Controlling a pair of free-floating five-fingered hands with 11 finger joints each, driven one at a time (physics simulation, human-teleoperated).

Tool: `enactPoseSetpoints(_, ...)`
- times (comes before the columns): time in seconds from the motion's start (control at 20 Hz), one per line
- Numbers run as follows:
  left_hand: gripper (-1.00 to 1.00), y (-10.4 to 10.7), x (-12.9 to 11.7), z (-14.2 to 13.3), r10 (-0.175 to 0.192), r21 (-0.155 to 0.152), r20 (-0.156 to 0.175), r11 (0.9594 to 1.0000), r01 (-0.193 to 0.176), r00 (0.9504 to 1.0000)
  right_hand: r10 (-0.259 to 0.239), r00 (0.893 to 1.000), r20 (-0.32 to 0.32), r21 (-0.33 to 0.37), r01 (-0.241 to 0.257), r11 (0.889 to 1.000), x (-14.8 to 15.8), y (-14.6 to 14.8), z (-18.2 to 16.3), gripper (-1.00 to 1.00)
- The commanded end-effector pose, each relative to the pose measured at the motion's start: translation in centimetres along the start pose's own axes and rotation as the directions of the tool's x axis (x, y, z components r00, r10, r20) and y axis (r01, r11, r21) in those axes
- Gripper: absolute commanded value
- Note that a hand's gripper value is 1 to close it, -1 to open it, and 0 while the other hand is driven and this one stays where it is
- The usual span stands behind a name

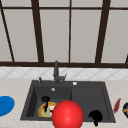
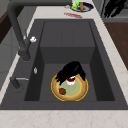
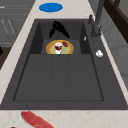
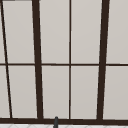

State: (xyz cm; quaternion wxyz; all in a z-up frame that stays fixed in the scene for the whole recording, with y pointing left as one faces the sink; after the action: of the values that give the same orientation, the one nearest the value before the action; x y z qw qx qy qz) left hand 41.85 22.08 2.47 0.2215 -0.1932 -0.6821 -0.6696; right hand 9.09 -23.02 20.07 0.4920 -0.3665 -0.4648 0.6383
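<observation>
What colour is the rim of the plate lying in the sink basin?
Yellow-orange, around a pale green centre; the plate under the left hand shows best in the left side view.

A pale marbled counter [image 1: 15, 87] carries everything, with a dark sink [image 1: 87, 97] set into its middle. By the front view's clock, a blue plate [image 1: 5, 105] lies flat on the counter at nine o'clock of the sink. At three o'clock a red strip-like item [image 1: 116, 105] lies on the counter just beside the sink's rim, and further out sits a dark dish [image 1: 125, 109] with bits of food. In the left basin a yellow-rimmed plate [image 2: 69, 88] lies on the sink's floor. The faucet [image 1: 56, 72] stands at twelve o'clock.
</observation>
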Motion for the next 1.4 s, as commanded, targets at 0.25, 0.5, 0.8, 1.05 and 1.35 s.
enactPoseSetpoints(0.25, -1.0, 0.5, 0.7, 1.1, 0.002, 0.008, -0.014, 1.0, -0.002, 0.9999, 0.0, 1.0, 0.0, 0.0, 0.0, 1.0, 0.0, 0.0, 0.0, 0.0)
enactPoseSetpoints(0.5, -1.0, 2.7, 3.7, 1.7, -0.025, 0.013, 0.005, 0.9996, 0.025, 0.9997, 0.0, 1.0, 0.0, 0.0, 0.0, 1.0, 0.0, 0.0, 0.0, 0.0)
enactPoseSetpoints(0.8, -1.0, 4.9, 6.7, 1.9, -0.014, -0.002, 0.002, 0.9999, 0.014, 0.9999, 0.0, 1.0, 0.0, 0.0, 0.0, 1.0, 0.0, 0.0, 0.0, 0.0)
enactPoseSetpoints(1.05, -1.0, 5.9, 8.8, 1.7, -0.044, -0.002, 0.003, 0.999, 0.044, 0.999, 0.0, 1.0, 0.0, 0.0, 0.0, 1.0, 0.0, 0.0, 0.0, 0.0)
enactPoseSetpoints(1.35, -1.0, 6.1, 12.6, 1.2, -0.061, -0.002, 0.003, 0.9981, 0.061, 0.9981, 0.0, 1.0, 0.0, 0.0, 0.0, 1.0, 0.0, 0.0, 0.0, 0.0)
